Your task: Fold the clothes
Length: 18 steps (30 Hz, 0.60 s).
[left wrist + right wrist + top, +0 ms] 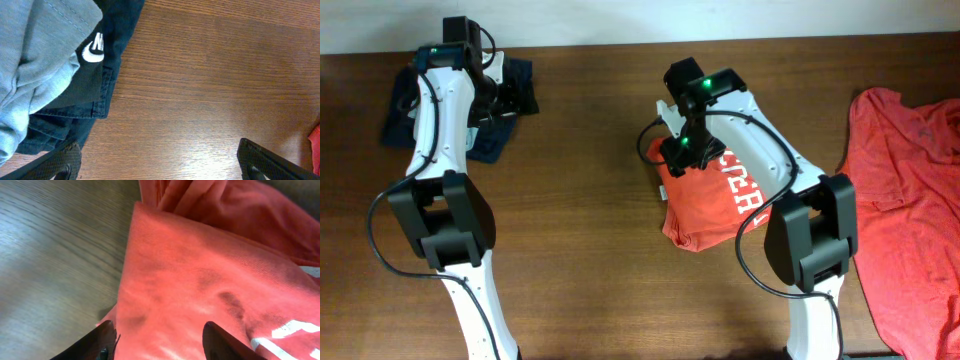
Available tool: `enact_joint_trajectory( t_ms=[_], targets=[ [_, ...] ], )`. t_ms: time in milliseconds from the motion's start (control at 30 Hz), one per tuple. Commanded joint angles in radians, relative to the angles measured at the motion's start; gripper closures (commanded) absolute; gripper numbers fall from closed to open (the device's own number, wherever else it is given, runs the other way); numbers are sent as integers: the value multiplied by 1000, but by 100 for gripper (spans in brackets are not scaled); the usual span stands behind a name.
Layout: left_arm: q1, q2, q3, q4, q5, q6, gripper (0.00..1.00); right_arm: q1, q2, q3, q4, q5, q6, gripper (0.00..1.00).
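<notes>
A folded orange-red T-shirt [705, 210] with white lettering [738, 190] lies in the middle of the table. My right gripper [682, 160] hovers over its upper left corner. In the right wrist view that gripper [160, 342] is open, its two dark fingers [102, 342] spread above the flat shirt [200, 280], with nothing pinched between them. A second orange-red shirt [910, 190] lies spread out and rumpled at the right edge. My left gripper [505, 95] is far off at the upper left. The left wrist view shows it [160, 165] wide open over bare wood.
A pile of dark navy [450, 110] and light blue clothing sits at the table's upper left under my left arm. In the left wrist view the navy piece [95, 75] carries a white logo [92, 50], with the light blue fabric [35, 60] on top of it.
</notes>
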Motion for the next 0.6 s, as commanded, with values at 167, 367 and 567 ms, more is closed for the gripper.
enact_joint_trajectory(
  t_ms=[167,367,567],
  targets=[
    [2,-11,14,2,-3,16,1,-138,-114,66,-52,-222,-47,51],
    [2,-11,14,2,-4,16,1,-270,-88,25,-51,-383,-135,96],
    [2,-11,14,2,-4,16,1,-366,-82,-102,55,-406,-200,96]
  ],
)
